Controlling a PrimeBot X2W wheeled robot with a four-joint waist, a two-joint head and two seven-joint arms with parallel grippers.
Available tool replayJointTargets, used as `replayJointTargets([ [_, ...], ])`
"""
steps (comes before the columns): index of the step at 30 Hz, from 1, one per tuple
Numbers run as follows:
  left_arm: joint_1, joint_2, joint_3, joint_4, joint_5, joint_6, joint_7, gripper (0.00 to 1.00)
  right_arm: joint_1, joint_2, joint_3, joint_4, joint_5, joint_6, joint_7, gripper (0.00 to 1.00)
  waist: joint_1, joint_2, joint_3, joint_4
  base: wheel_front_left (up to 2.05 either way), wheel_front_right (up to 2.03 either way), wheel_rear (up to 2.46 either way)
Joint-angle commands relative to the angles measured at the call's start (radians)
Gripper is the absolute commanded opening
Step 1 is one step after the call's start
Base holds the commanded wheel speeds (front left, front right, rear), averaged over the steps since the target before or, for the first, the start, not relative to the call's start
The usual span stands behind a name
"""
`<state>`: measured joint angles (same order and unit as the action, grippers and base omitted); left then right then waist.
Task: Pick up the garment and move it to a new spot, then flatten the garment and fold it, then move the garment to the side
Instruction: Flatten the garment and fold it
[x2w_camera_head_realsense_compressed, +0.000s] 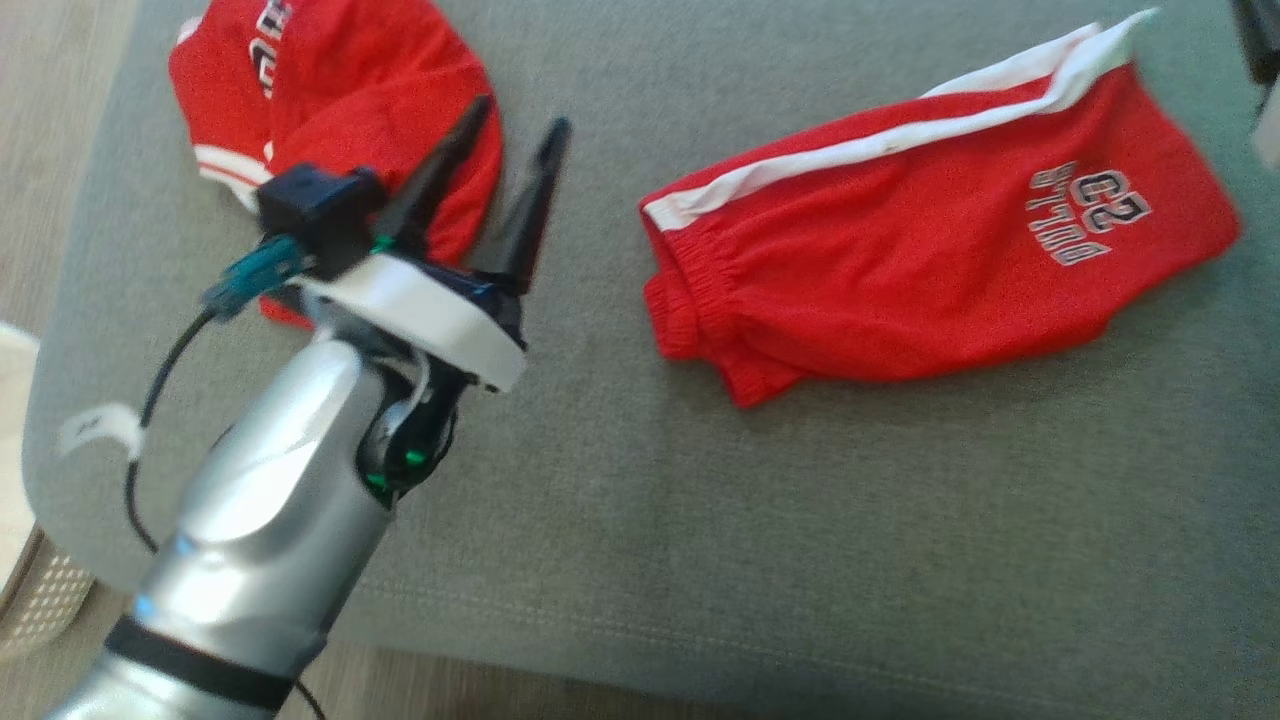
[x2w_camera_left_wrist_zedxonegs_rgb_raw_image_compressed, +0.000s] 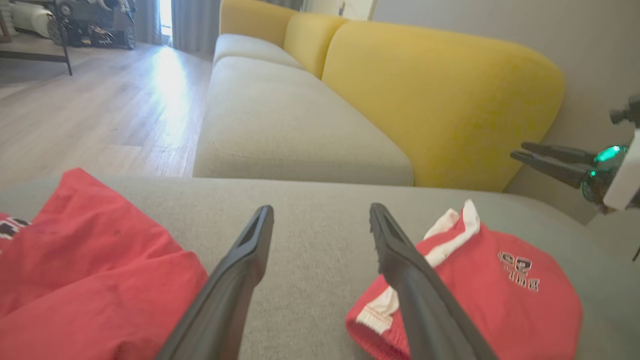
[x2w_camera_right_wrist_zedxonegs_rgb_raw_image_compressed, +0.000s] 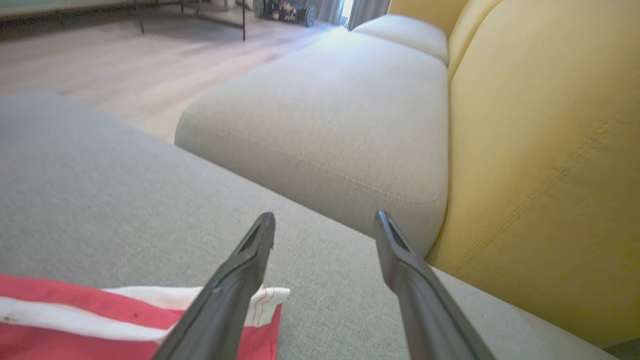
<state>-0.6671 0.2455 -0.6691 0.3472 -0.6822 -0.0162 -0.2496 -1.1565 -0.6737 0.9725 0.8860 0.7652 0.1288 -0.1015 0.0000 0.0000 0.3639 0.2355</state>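
Folded red shorts (x2w_camera_head_realsense_compressed: 900, 260) with a white side stripe and a number print lie on the right of the grey cushion (x2w_camera_head_realsense_compressed: 700, 550). They also appear in the left wrist view (x2w_camera_left_wrist_zedxonegs_rgb_raw_image_compressed: 500, 295) and the right wrist view (x2w_camera_right_wrist_zedxonegs_rgb_raw_image_compressed: 75, 320). A second red garment (x2w_camera_head_realsense_compressed: 350, 90) lies bunched at the cushion's far left (x2w_camera_left_wrist_zedxonegs_rgb_raw_image_compressed: 75, 270). My left gripper (x2w_camera_head_realsense_compressed: 522, 112) hovers open by that bunched garment, its jaws (x2w_camera_left_wrist_zedxonegs_rgb_raw_image_compressed: 320, 207) empty above bare cushion between the two. My right gripper (x2w_camera_right_wrist_zedxonegs_rgb_raw_image_compressed: 326, 214) is open and empty just past the shorts' white-striped corner, and it appears from the side (x2w_camera_left_wrist_zedxonegs_rgb_raw_image_compressed: 517, 150).
A sofa with a yellow back (x2w_camera_left_wrist_zedxonegs_rgb_raw_image_compressed: 440, 100) and a beige seat (x2w_camera_left_wrist_zedxonegs_rgb_raw_image_compressed: 280, 125) stands beyond the grey cushion. Wooden floor (x2w_camera_left_wrist_zedxonegs_rgb_raw_image_compressed: 100, 110) lies to its left. A pale perforated basket (x2w_camera_head_realsense_compressed: 30, 590) sits on the floor by the cushion's near left corner.
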Motion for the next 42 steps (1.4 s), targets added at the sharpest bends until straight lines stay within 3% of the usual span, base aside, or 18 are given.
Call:
replayJointTargets([
  [1, 0.001, 0.019, 0.074, -0.048, 0.007, 0.010, -0.012, 1.00, 0.032, 0.004, -0.027, 0.000, -0.010, 0.002, -0.039, 1.00, 0.0000, 0.0000, -0.049, -0.040, 0.00, 0.00, 0.00],
  [8, 0.144, -0.061, 0.271, -0.142, 0.079, 0.030, -0.012, 1.00, 0.142, 0.107, -0.228, 0.031, -0.089, 0.002, -0.158, 1.00, 0.0000, 0.0000, -0.131, -0.093, 0.00, 0.00, 0.00],
  [15, 0.265, -0.146, 0.397, -0.180, 0.180, -0.004, -0.012, 1.00, 0.401, 0.156, -0.589, -0.230, -0.337, 0.002, -0.160, 1.00, 0.0000, 0.0000, -0.185, -0.133, 0.00, 0.00, 0.00],
  [22, 0.378, -0.187, 0.473, -0.205, 0.264, -0.043, -0.012, 1.00, 0.724, 0.322, -0.842, -0.503, -0.564, 0.002, -0.160, 1.00, 0.0000, 0.0000, -0.223, -0.162, 0.00, 0.00, 0.00],
  [29, 0.482, -0.195, 0.480, -0.271, 0.286, -0.068, -0.012, 1.00, 0.929, 0.442, -0.933, -0.683, -0.694, 0.002, -0.160, 1.00, 0.0000, 0.0000, -0.237, -0.174, 0.00, 0.00, 0.00],
  [37, 0.538, -0.195, 0.478, -0.291, 0.272, -0.048, -0.012, 1.00, 1.007, 0.522, -0.970, -0.723, -0.736, 0.002, -0.160, 1.00, 0.0000, 0.0000, -0.247, -0.183, 0.00, 0.00, 0.00],
  [42, 0.527, -0.195, 0.468, -0.304, 0.271, -0.040, -0.012, 1.00, 1.002, 0.532, -0.973, -0.722, -0.748, 0.002, -0.160, 1.00, 0.0000, 0.0000, -0.232, -0.176, 0.00, 0.00, 0.00],
])
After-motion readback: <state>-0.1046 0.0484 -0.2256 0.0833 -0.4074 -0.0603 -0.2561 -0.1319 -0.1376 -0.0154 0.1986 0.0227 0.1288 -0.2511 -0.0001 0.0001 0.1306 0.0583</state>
